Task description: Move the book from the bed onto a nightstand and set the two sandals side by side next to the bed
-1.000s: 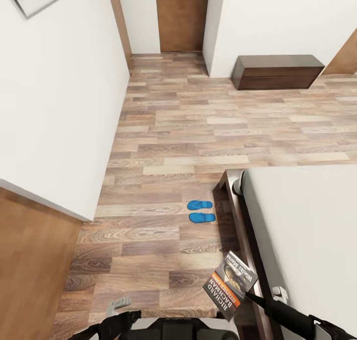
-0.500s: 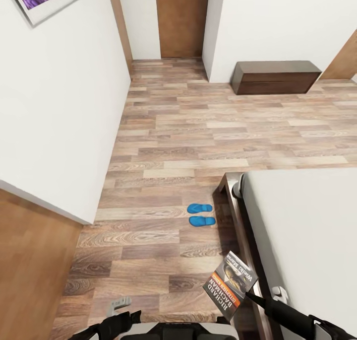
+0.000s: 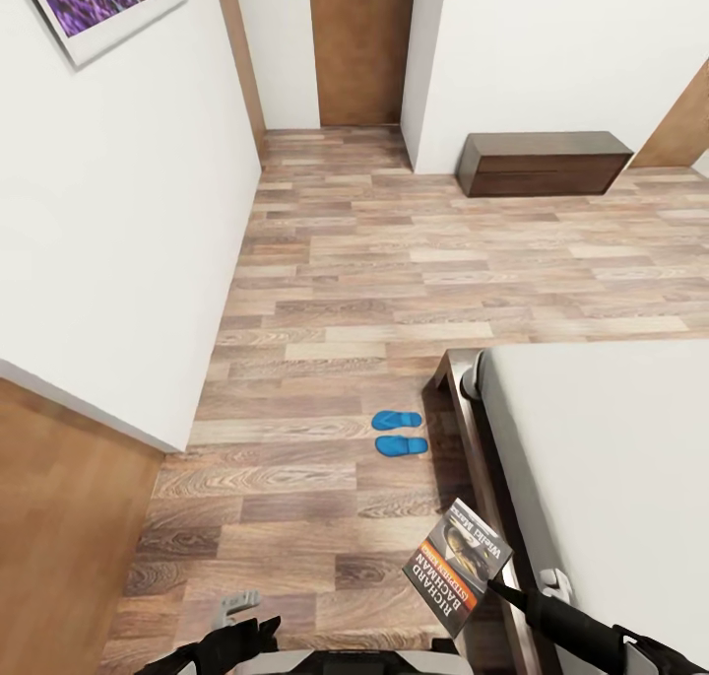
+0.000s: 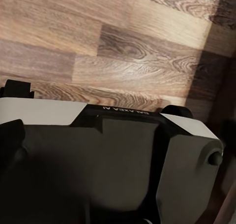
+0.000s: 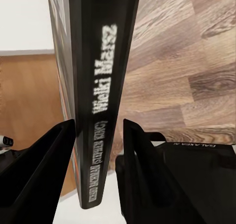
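Right gripper point(image 5: 98, 135) clamps the book point(image 3: 458, 567); sandals point(image 3: 399, 434) paired beside bed point(image 3: 601, 458)

The head camera sits high, looking forward and down across the plank floor point(image 3: 325, 261) towards a brown door point(image 3: 360, 44), with the bed point(image 3: 601, 478) along its right side and both arms at the bottom edge. The left wrist camera hangs low, pointing down at the robot's own base point(image 4: 118, 160) with the same floor close beyond. The right wrist camera looks along its fingers point(image 5: 142, 170), very close on the spine of the book point(image 5: 101, 96), the book point(image 3: 458, 565) the head camera sees too, floor behind it.
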### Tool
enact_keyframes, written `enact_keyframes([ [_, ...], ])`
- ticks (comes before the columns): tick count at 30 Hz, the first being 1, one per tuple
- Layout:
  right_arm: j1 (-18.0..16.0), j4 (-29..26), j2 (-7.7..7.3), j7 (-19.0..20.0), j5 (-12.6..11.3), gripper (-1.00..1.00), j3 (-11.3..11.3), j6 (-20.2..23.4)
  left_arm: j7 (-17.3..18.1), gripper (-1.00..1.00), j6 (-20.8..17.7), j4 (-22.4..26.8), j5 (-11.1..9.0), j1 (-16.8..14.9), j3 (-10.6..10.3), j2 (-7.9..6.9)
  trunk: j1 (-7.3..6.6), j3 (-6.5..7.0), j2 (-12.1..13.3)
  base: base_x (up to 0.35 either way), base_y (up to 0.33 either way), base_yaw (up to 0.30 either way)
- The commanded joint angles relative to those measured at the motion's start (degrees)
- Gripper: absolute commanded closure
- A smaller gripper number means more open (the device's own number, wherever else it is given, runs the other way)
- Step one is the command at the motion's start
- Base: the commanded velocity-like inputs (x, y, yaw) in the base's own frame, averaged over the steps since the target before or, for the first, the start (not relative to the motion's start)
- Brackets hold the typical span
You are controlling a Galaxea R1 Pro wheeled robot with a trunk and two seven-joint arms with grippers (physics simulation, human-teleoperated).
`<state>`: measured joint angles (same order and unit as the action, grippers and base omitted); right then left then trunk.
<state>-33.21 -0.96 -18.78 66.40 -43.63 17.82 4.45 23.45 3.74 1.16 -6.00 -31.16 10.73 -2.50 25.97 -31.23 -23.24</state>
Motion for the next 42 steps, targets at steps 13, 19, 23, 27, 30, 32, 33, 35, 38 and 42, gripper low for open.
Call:
enact_keyframes([
  [13, -0.01, 0.00, 0.00, 0.20, -0.58, 1.00, 0.46, 0.47, 0.28, -1.00, 0.04, -0.10, -0.59, -0.04, -0.10, -0.01, 0.03, 1.15, -0.08, 0.000, 0.000, 0.000],
  [19, -0.03, 0.00, -0.02, 0.21, -0.58, 1.00, 0.46, 0.48, 0.28, -1.00, 0.04, -0.10, -0.59, -0.04, -0.10, 0.03, 0.03, 1.72, -0.08, 0.000, 0.000, 0.000],
  [23, -0.02, 0.00, -0.02, 0.18, -0.58, 1.00, 0.46, 0.47, 0.28, -1.00, 0.04, -0.10, -0.59, -0.04, -0.10, 0.05, 0.03, 2.09, -0.08, 0.000, 0.000, 0.000],
  [27, -0.03, 0.00, -0.03, 0.20, -0.58, 1.00, 0.46, 0.47, 0.28, -1.00, 0.03, -0.10, -0.59, -0.04, -0.10, 0.19, 0.03, 2.47, -0.08, 0.000, 0.000, 0.000],
  [30, -0.02, 0.00, -0.03, 0.17, -0.58, 1.00, 0.46, 0.49, 0.28, -1.00, 0.04, -0.10, -0.59, -0.04, -0.10, 0.26, 0.03, 2.75, -0.08, 0.000, 0.000, 0.000],
  [32, -0.02, 0.00, -0.01, 0.17, -0.58, 1.00, 0.46, 0.50, 0.26, -1.00, 0.04, -0.10, -0.59, -0.04, -0.10, 0.31, 0.03, 2.94, -0.08, 0.000, 0.000, 0.000],
  [33, -0.02, 0.00, 0.00, 0.16, -0.58, 1.00, 0.46, 0.49, 0.27, -1.00, 0.04, -0.10, -0.59, -0.04, -0.10, 0.36, 0.03, 3.03, -0.08, 0.000, 0.000, 0.000],
  [35, -0.03, 0.00, -0.01, 0.15, -0.58, 1.00, 0.46, 0.49, 0.23, -1.00, 0.04, -0.10, -0.59, -0.04, -0.10, 0.64, 0.03, 3.22, -0.08, 0.000, 0.000, 0.000],
  [38, -0.02, 0.00, -0.02, 0.16, -0.58, 1.00, 0.46, 0.50, 0.21, -1.00, 0.04, -0.10, -0.59, -0.04, -0.07, 0.86, 0.03, 3.50, -0.08, 0.000, 0.000, 0.000],
  [42, -0.01, 0.00, -0.02, 0.15, -0.58, 1.00, 0.46, 0.51, 0.20, -1.00, 0.04, -0.10, -0.59, -0.04, -0.03, 1.03, 0.03, 3.88, -0.08, 0.000, 0.000, 0.000],
])
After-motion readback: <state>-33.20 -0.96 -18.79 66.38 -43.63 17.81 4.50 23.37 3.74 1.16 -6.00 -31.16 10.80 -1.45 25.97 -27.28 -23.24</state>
